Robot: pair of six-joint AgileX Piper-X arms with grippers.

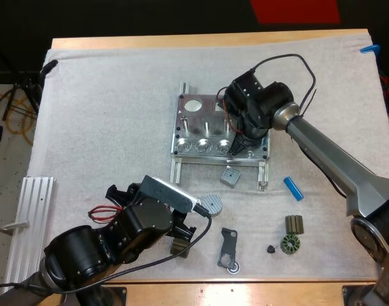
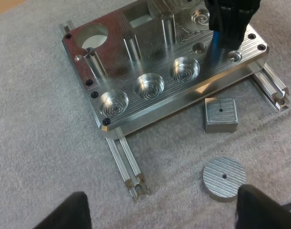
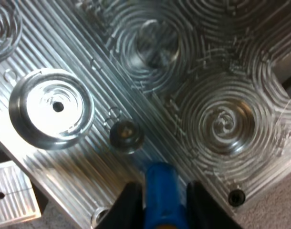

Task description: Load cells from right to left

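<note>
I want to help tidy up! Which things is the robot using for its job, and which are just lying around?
For the job: metal fixture; blue cylinder in the right end effector; spare blue cylinder.
Lying about: square metal block; round metal disc; black bracket; green ring.

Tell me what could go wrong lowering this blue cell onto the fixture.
The blue cell, pinched in the right gripper, hangs over the fixture's ridged face beside a small dark hole, not over the round pocket; lowered here it may strike flat metal and slip in the grip. The loose square block by the front edge could get nudged.
</note>
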